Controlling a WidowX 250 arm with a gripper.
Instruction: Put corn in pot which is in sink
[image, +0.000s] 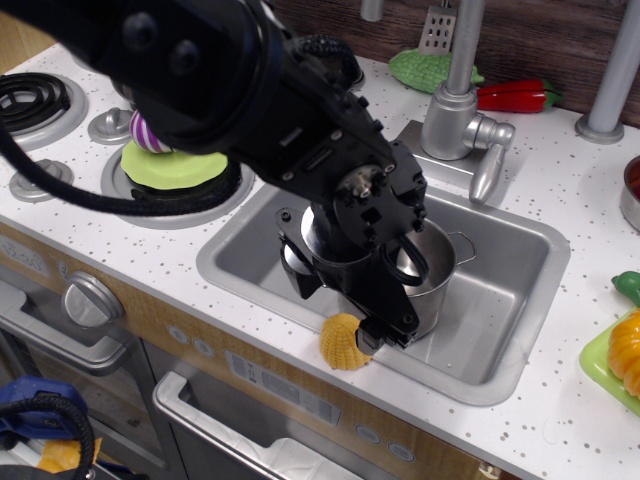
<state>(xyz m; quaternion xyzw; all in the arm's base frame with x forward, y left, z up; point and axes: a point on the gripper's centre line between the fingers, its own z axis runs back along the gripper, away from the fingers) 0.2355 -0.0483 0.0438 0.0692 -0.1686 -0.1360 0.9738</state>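
Note:
The corn (342, 342), a small yellow-orange cob, rests on the front rim of the grey sink (520, 300). The shiny steel pot (435, 265) stands inside the sink, just behind the corn, and is largely covered by my black arm. My gripper (345, 315) hangs low over the sink's front edge with its jaws apart. The right finger's tip (388, 330) touches the corn's right side. The left finger (300, 280) stands apart from the corn, up and to the left. The corn is not lifted.
The faucet (455, 110) stands behind the sink, with a green bumpy vegetable (430, 68) and a red pepper (515, 95) beyond it. An orange pumpkin (627, 355) lies on a green plate at the right edge. Stove burners (35, 100) and a green disc (170, 165) are at the left.

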